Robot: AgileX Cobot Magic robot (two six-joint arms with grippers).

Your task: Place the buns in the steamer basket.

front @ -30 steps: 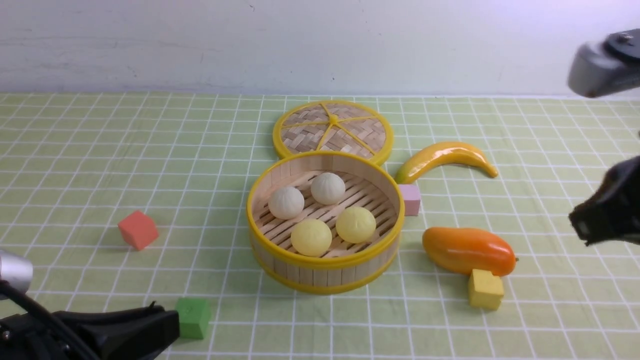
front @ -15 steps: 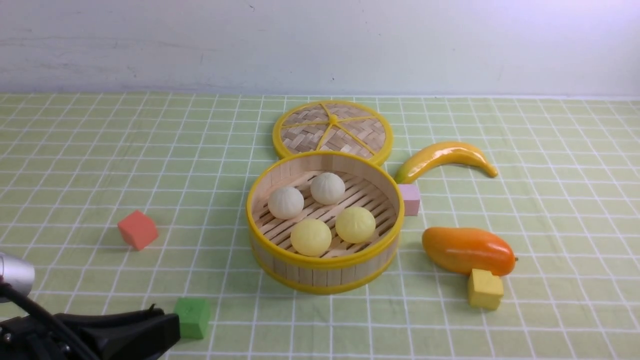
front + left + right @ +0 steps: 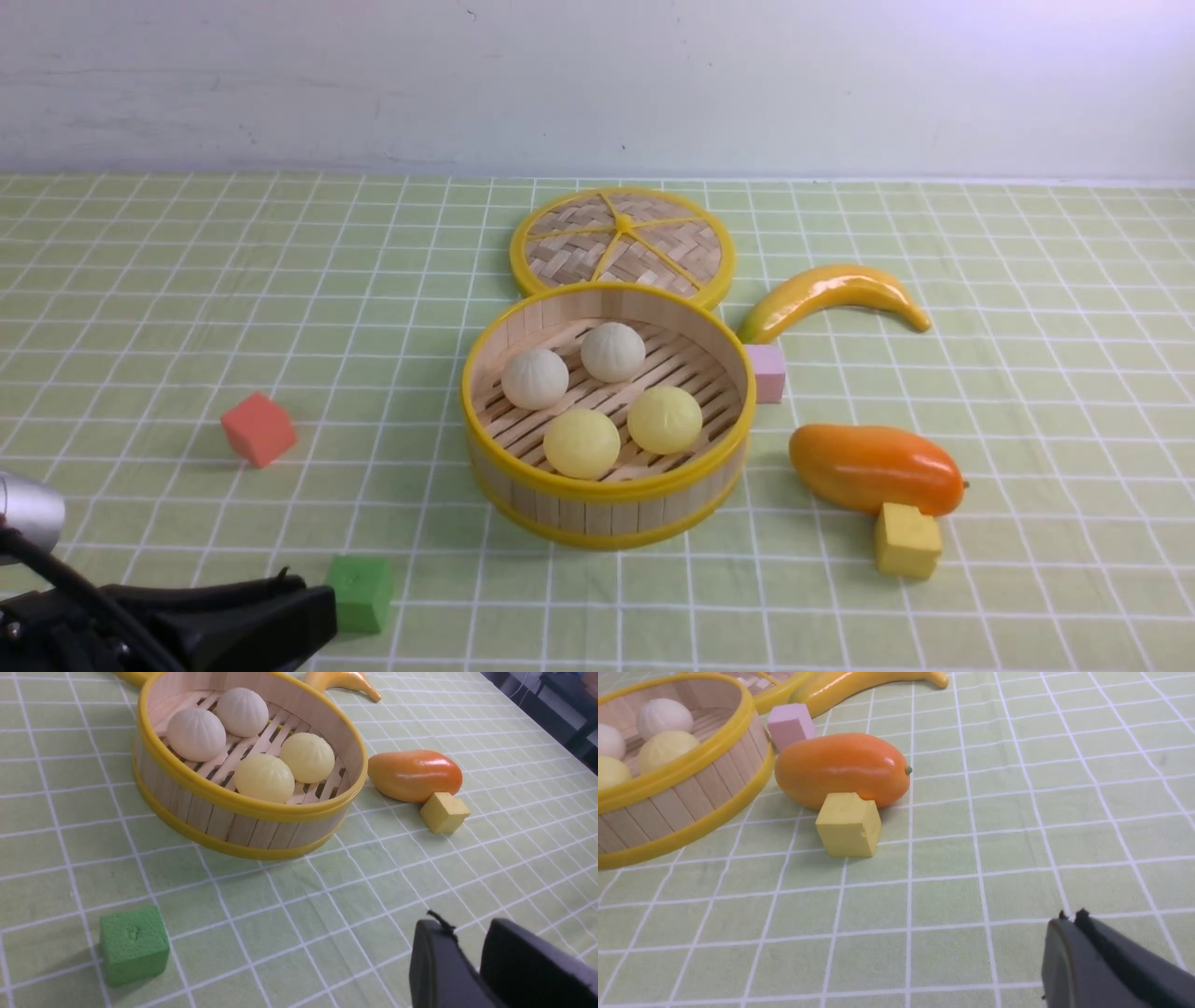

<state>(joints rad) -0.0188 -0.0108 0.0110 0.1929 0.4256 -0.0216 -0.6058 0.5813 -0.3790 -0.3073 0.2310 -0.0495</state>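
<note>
left claw [image 3: 472, 952]: slightly parted, empty, high over the bench [image 3: 140, 280] | green cube [image 3: 360, 592]: just beside it | steamer basket [image 3: 607, 513]: ahead, to its right, holding all four buns [image 3: 582, 442] | right claw [image 3: 1073, 938]: clenched, empty, mango [image 3: 840, 769] ahead

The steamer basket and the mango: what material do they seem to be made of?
The steamer basket looks like matte bamboo or wood strips, grain visible, with smooth yellow rims, possibly plastic. The mango seems glossy plastic or foam: sharp highlights on its skin.
</note>
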